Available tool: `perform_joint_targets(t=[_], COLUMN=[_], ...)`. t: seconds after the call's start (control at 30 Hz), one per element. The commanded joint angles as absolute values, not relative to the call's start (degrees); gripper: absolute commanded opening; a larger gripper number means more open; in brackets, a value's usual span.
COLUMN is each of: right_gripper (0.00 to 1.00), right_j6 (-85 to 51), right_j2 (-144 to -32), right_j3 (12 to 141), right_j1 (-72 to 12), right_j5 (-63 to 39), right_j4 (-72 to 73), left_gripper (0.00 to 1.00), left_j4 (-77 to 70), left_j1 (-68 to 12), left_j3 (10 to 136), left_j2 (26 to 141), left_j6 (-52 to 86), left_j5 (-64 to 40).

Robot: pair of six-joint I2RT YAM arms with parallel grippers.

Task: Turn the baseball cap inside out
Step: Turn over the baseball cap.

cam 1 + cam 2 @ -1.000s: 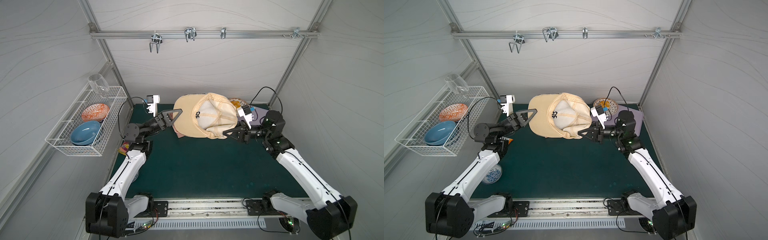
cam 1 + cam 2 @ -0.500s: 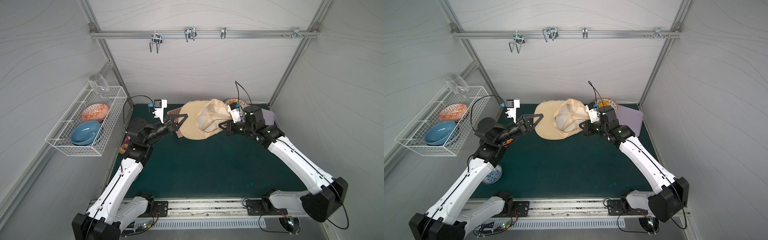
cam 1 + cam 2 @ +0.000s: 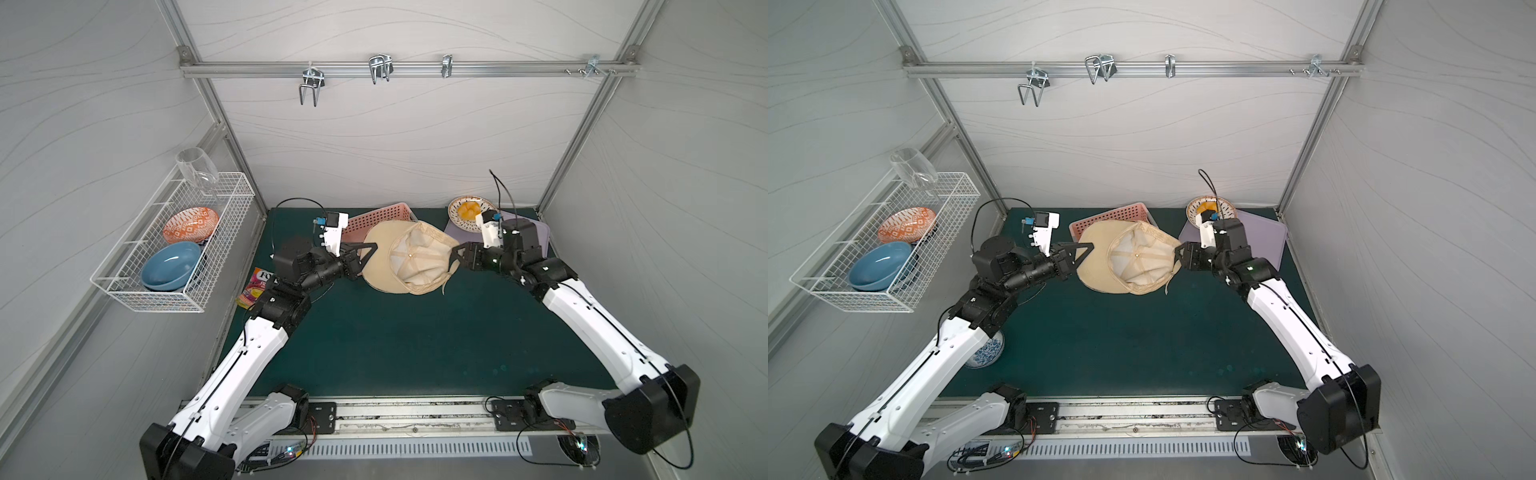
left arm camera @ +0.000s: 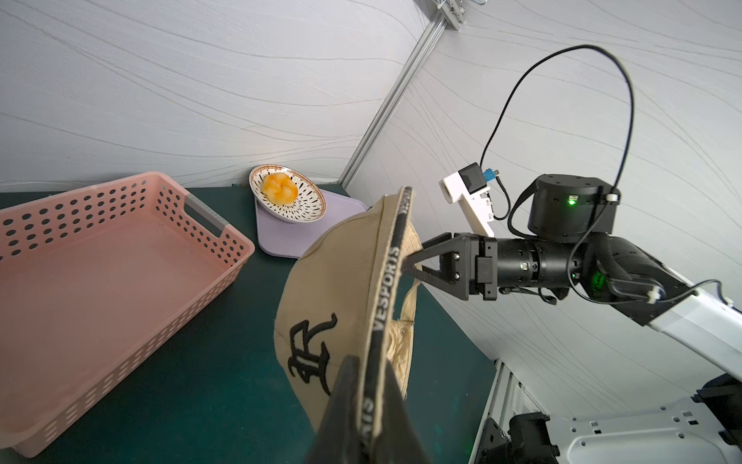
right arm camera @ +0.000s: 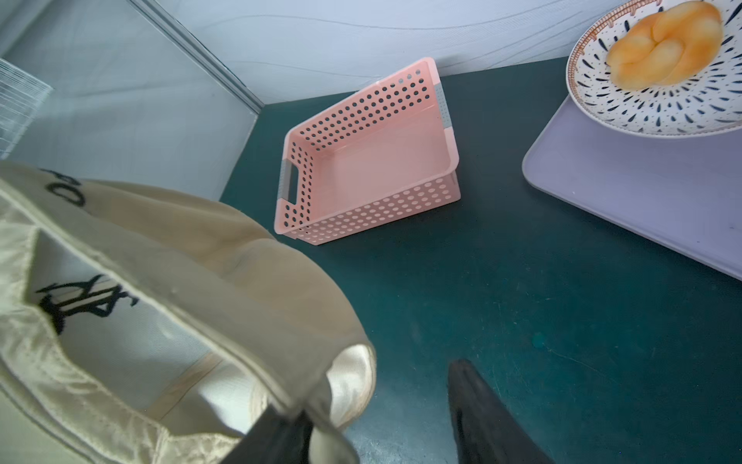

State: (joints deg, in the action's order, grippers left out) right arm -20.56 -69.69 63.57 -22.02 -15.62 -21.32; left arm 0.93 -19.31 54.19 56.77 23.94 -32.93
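Showing cream lining, the tan baseball cap (image 3: 409, 259) is held by the clamped left pincer (image 3: 372, 248); right pincer (image 3: 453, 259) apart.

Baseball cap (image 3: 409, 257) matt cloth; basket (image 4: 80, 213) smooth plastic; plate (image 4: 309, 209) glossy.

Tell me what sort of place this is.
Probably a robot test cell staged with kitchenware: an aluminium frame with white panels, a left arm and right arm over a green mat, and a wire basket holding a blue bowl.
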Motion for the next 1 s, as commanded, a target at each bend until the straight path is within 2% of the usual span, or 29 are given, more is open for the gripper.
perform_joint_targets(t=[0.0, 0.17, 0.3, 0.37, 0.53, 0.7, 0.8, 0.87, 0.9, 0.97], right_gripper=[0.56, 0.6, 0.61, 0.61, 0.62, 0.61, 0.47, 0.27, 0.2, 0.14], right_j6=[-21.4, -21.3, -20.4, -17.0, -6.7, -0.9, 1.5, 2.7, 2.8, 3.0], right_j2=[-67.5, -67.4, -68.0, -68.4, -69.3, -71.9, -73.9, -75.0, -75.1, -74.8], right_j3=[61.1, 56.9, 56.6, 57.6, 61.0, 63.9, 65.6, 66.4, 66.5, 66.0], right_j1=[-18.0, -13.6, -14.0, -16.0, -22.4, -26.2, -28.7, -30.2, -31.1, -32.8], right_j5=[-32.2, -46.7, -50.9, -48.7, -34.1, -27.7, -18.8, -11.3, -7.1, 1.9], right_j4=[-13.8, -6.8, -5.6, -8.6, -16.9, -20.8, -23.4, -24.0, -23.4, -21.3], left_gripper=[0.0, 0.0, 0.0, 0.0, 0.0, 0.0, 0.0, 0.0, 0.0, 0.0], left_j4=[-3.8, -4.6, -6.2, -7.2, -6.8, -5.2, -4.6, -4.2, -3.7, -2.0], left_j1=[-19.5, -19.5, -19.5, -19.5, -19.6, -19.5, -19.6, -19.6, -19.6, -19.7], left_j3=[56.1, 57.4, 57.5, 57.6, 58.3, 59.3, 59.7, 59.9, 60.1, 60.7], left_j2=[56.3, 57.8, 58.8, 59.8, 61.3, 62.3, 62.5, 62.6, 62.7, 63.0], left_j6=[22.9, 23.3, 24.5, 25.3, 25.9, 25.7, 25.7, 25.6, 25.4, 24.7], left_j5=[-36.6, -40.8, -43.0, -44.5, -46.3, -47.1, -47.7, -47.7, -47.8, -48.0])
